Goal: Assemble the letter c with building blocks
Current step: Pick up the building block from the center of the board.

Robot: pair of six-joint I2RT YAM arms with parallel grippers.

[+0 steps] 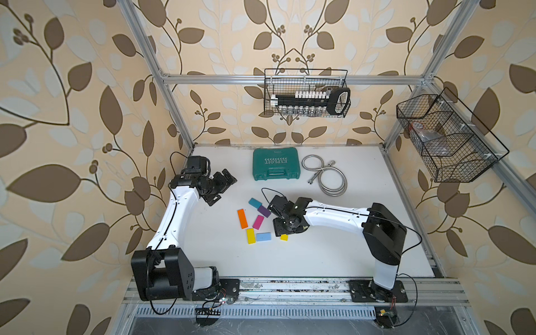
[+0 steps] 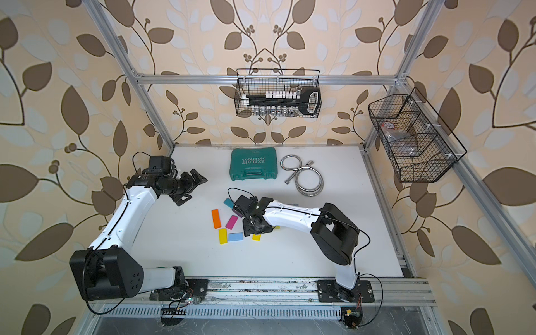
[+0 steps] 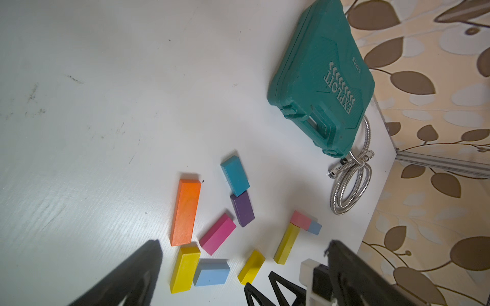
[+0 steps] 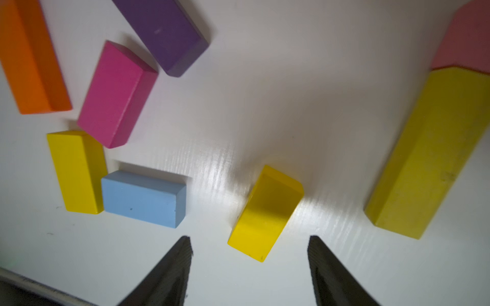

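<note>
Building blocks lie loose mid-table: teal [image 1: 255, 203], purple [image 1: 264, 211], orange [image 1: 242, 218], magenta [image 1: 258, 222], yellow [image 1: 250, 235] and light blue [image 1: 263, 237] side by side. My right gripper [image 4: 250, 246] hangs over them, open, nothing between its fingers. A short yellow block [image 4: 265, 212] lies flat just beyond its fingertips [image 4: 183, 254]. A long yellow block [image 4: 429, 151] touches a pink one [image 4: 464, 39] end to end; the right arm hides both in the top views. My left gripper [image 1: 224, 188] stays open and empty, off to the left of the blocks.
A green tool case [image 1: 275, 164] lies at the back of the table with a coiled metal hose [image 1: 327, 177] to its right. Wire baskets hang on the back wall [image 1: 307, 92] and the right wall [image 1: 446, 139].
</note>
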